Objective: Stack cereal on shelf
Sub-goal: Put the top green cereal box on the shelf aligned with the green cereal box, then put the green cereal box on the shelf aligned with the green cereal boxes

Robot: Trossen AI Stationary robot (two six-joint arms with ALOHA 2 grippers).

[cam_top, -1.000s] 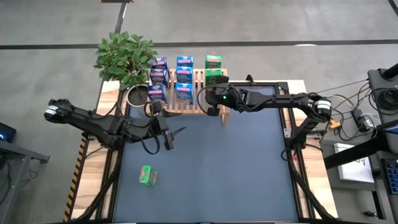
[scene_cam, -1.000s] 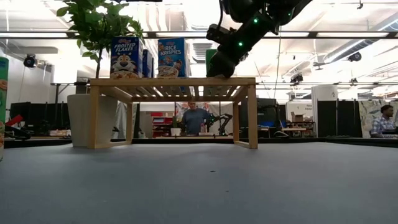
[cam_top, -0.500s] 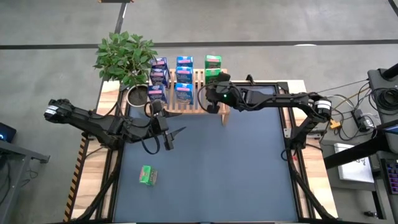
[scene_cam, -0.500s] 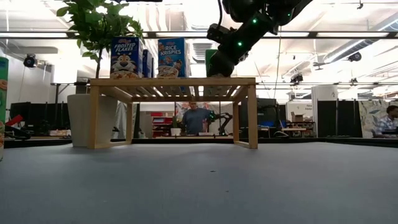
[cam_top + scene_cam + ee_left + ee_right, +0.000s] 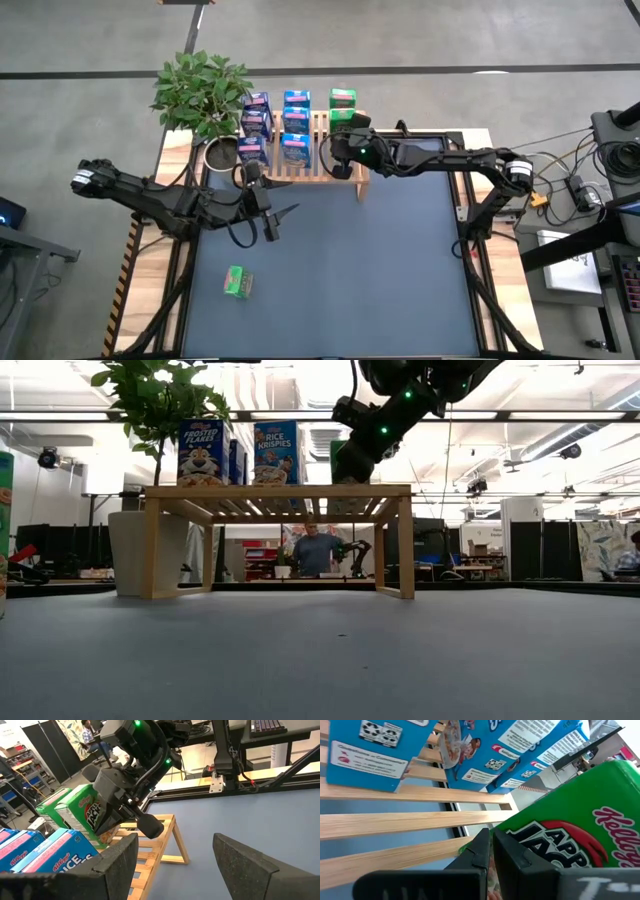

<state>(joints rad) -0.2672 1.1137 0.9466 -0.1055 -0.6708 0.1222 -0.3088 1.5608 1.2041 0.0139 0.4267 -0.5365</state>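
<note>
Shelf [image 5: 322, 172]: right end effector [image 5: 338, 131] pushed green cereal box [image 5: 343, 122] deeper.

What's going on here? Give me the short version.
The right gripper is at the wooden shelf, shut against a green cereal box at the rack's right end, in front of another green box. Blue boxes already stand on the slats. The left gripper waits open over the mat, and one green box lies there unshelved.

A potted plant [image 5: 203, 95] stands at the far left corner of the blue-topped counter [image 5: 380, 270]. Beyond it, a person [image 5: 316, 550] stands in the room among desks, and cables [image 5: 570, 185] trail right of the counter.
</note>
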